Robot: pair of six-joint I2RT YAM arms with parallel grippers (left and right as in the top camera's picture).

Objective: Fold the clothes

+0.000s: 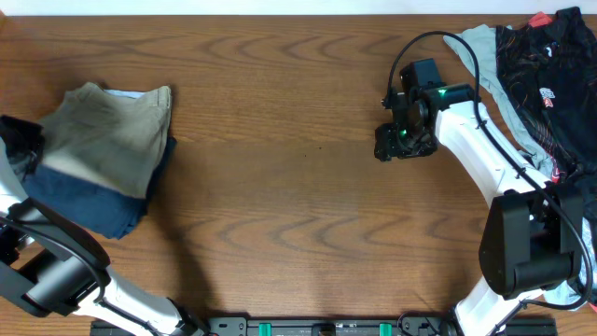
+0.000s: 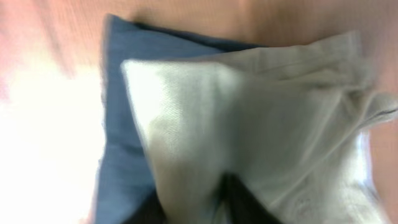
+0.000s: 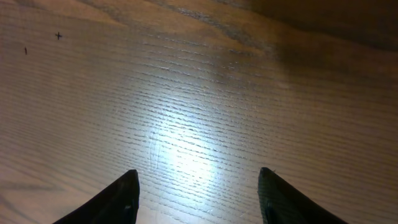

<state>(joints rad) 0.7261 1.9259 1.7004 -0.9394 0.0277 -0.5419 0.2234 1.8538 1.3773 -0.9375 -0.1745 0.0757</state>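
Wood-grain tabletop (image 1: 280, 196), wide, with cloth at both ends. Far right corner: a loose heap of dark and grey garments (image 1: 546, 65), unfolded. Left end: a navy folded garment (image 1: 98, 210), and lying on it the khaki shorts (image 1: 107, 131), already a compact packet with pale blue lining peeping out at the far edge.

Relation to watch: the shorts sit on your left side, and the left pincer (image 1: 20, 142) is right at their left edge, touching or just beside. The overhead view cannot separate the two. The left wrist view is blurred: khaki fills it, navy shows beyond, and a dark shape at the bottom edge is likely a finger. You cannot tell from this whether that pincer is clenched on fabric or released.

Over on the other side, the right pincer (image 3: 198, 174) is released, fingers apart, nothing but wood between them. It hangs right of centre, well apart from the shorts, which lie away to its left across the middle. The heap is much nearer to it.

The packet's longer side runs roughly far-to-near, skewed a little, with the near end swung left.

Judgement: only the left arm is placed to touch the shorts, so any last tidy or letting-go is yours to do there. The right arm is better placed for the heap.
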